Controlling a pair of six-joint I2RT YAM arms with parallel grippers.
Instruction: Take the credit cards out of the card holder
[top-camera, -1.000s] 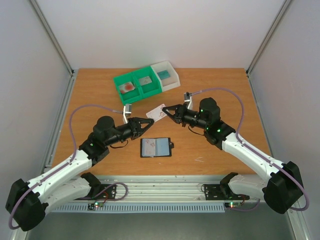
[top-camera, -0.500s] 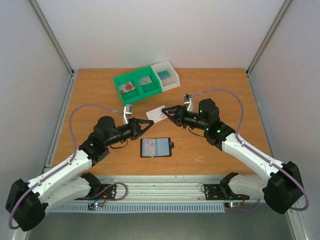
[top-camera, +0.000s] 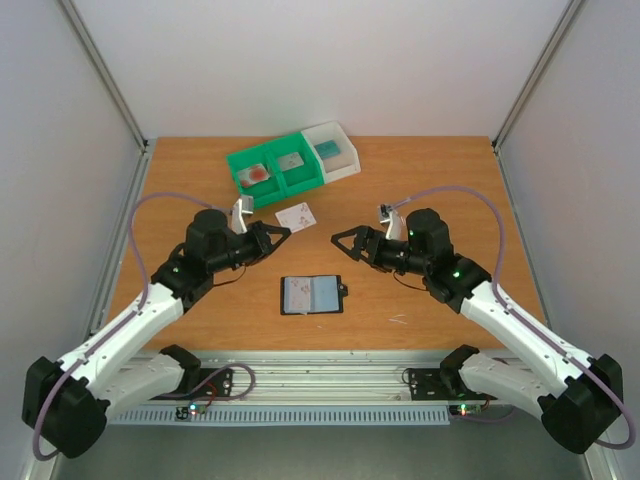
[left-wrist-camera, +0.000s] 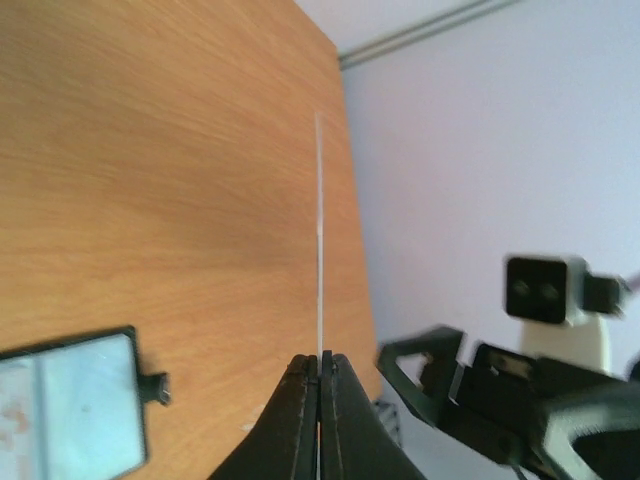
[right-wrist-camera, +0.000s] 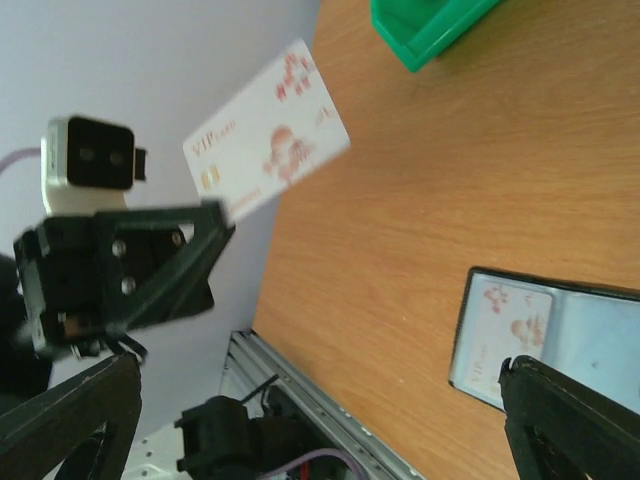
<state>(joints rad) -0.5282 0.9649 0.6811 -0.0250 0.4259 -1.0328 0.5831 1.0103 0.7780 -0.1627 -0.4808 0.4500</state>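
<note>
Status, top view: L gripper (top-camera: 283, 231) is clamping one credit card (top-camera: 296, 214) by one end, jaws pressed fully together on it. Card is hanging clear of the table (top-camera: 450, 180), approx. 12 o'clock of the card holder (top-camera: 313, 294) and 5 o'clock of the green bins (top-camera: 272, 170). L wrist cam is showing this card edge-on, as a thin white line running up from the pinched fingertips (left-wrist-camera: 297, 415). R wrist cam is showing its face: whitish, red blotches, "VIP" lettering near the gripped end.

R gripper (top-camera: 344, 247) is standing wide, holding nothing. It is sitting approx. 1 o'clock of the holder, tips pointing toward 9 o'clock, apart from the card.

Card holder is lying flat and spread on the table, at 6 o'clock of table centre, w/ clasp tab (top-camera: 344, 290) on its 3 o'clock side. Second credit card (right-wrist-camera: 505, 330) w/ red blotch is sitting in the 9 o'clock pocket. Contents of 3 o'clock pocket: cannot tell.

White bin (top-camera: 333, 150) is adjoining the green bins on their 3 o'clock side, near the far edge.
</note>
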